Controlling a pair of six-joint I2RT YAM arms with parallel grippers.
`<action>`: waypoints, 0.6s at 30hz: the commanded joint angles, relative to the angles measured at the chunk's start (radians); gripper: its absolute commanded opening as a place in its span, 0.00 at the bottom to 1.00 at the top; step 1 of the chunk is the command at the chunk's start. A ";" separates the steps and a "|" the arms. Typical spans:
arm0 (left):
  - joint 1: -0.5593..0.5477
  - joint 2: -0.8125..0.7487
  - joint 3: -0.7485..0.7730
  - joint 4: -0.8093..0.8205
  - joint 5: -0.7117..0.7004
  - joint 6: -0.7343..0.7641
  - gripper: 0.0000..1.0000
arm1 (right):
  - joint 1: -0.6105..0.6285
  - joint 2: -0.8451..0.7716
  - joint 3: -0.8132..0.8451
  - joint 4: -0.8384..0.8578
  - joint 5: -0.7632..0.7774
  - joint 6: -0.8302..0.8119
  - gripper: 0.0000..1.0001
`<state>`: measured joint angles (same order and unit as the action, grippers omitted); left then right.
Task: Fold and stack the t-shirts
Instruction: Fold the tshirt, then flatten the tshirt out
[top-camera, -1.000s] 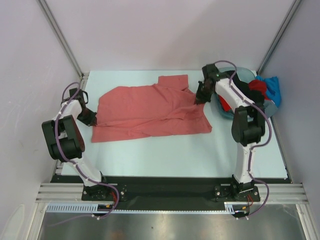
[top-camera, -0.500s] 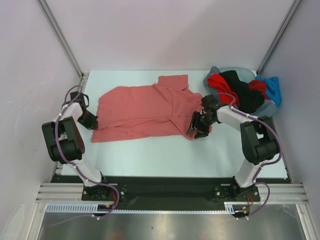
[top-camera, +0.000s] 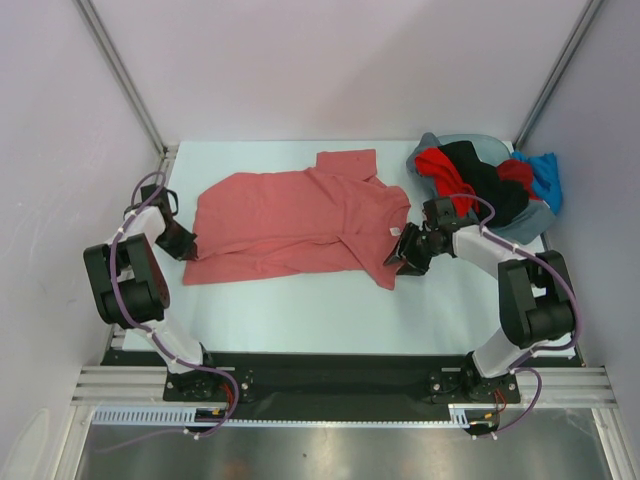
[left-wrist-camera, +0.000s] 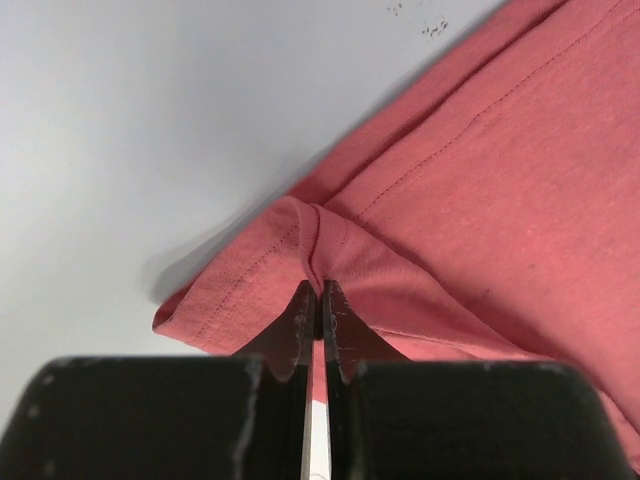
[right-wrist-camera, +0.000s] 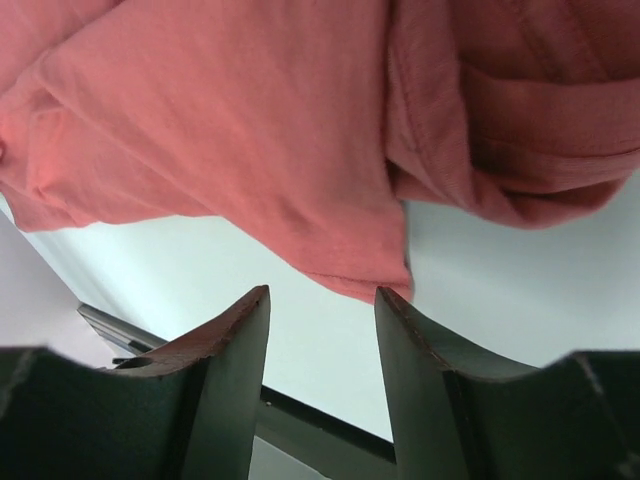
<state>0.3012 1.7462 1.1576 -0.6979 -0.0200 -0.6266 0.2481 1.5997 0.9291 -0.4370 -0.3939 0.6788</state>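
One salmon-red t-shirt lies spread on the table, left of centre; the left gripper is clamped on a pinched fold at its near-left hem corner; the right gripper stands with fingers apart just beside the near-right corner, no cloth between them; a heap of t-shirts, red, black and blue, sits in the basin at far right.

Top view looks down from high above the near edge over the whole tabletop. Wrist views sit close behind the left hand and right hand, facing steeply down onto the shirt, which all three views share.
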 joint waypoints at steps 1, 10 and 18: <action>0.009 -0.039 0.008 0.005 0.011 0.024 0.05 | -0.018 -0.004 0.002 0.028 0.000 0.019 0.53; 0.007 -0.042 0.010 0.003 0.011 0.031 0.05 | 0.000 0.011 -0.056 0.089 0.013 -0.008 0.53; 0.009 -0.045 0.010 0.003 0.035 0.030 0.05 | 0.082 0.072 -0.012 -0.015 0.185 0.016 0.39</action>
<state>0.3019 1.7462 1.1576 -0.6979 -0.0021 -0.6182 0.2996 1.6520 0.8749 -0.4000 -0.3180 0.6823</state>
